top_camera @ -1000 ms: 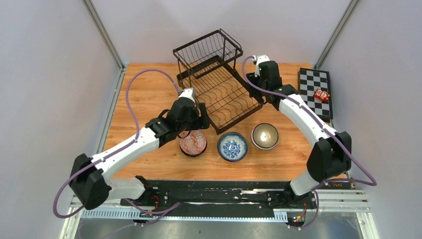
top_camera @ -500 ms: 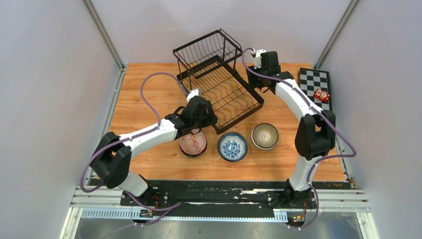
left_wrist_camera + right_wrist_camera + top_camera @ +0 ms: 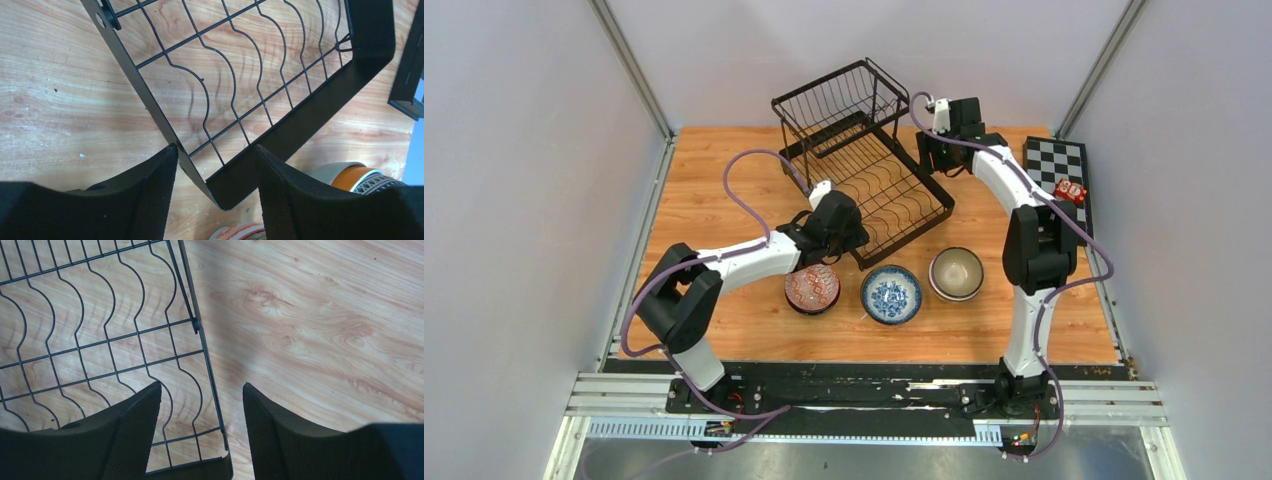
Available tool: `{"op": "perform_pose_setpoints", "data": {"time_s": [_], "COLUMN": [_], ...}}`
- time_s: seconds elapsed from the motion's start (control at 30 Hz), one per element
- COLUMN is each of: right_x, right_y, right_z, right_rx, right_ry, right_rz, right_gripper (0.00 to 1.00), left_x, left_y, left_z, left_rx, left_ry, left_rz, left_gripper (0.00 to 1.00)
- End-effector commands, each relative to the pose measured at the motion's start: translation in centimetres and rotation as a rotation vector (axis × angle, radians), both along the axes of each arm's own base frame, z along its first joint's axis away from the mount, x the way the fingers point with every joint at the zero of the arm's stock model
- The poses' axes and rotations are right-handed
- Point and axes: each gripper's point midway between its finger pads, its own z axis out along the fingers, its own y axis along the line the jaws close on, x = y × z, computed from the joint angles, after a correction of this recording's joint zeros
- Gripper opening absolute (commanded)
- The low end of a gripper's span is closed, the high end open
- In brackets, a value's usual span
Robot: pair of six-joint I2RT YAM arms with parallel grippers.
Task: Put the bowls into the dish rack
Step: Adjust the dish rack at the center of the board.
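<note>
Wood-grain counter [image 3: 694, 170], pale grey walls [image 3: 524, 150]; left end effector [image 3: 215, 150] and right end effector [image 3: 201, 387] gape empty, straddling the dish rack [image 3: 879, 195] rim.

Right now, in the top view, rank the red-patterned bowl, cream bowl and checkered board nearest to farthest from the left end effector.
1. Red-patterned bowl, just near-side of the left end effector.
2. Cream bowl, to the right.
3. Checkered board, far right.

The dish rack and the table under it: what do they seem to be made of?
The dish rack looks like metal wire with a matte black coating: wavy rods in a flat frame. The table looks like wood or wood-print laminate: orange-brown grain with knots; which, I cannot tell.
</note>
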Motion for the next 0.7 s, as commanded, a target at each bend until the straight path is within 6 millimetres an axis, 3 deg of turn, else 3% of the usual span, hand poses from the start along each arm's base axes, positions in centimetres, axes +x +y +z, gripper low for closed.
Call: {"op": "perform_pose_setpoints", "data": {"time_s": [0.0, 0.33, 0.67], "right_x": [0.7, 1.7, 1.7], "right_y": [-0.4, -0.2, 0.0], "right_z": [-1.9, -4.5, -6.0], "right_rx": [-0.001, 0.009, 0.014], "right_ry": [0.047, 0.098, 0.132], "right_rz": [0.012, 0.017, 0.019], "right_gripper": [0.63, 0.56, 0.43], "left_x": [1.0, 0.9, 0.6], "left_y": [-0.4, -0.3, -0.1], "left_z": [0.2, -2.0, -2.7], "left_rx": [-0.010, 0.024, 0.046], "left_ry": [-0.020, 0.015, 0.031], "left_rz": [0.033, 0.036, 0.025], "left_gripper": [0.59, 0.49, 0.32]}}
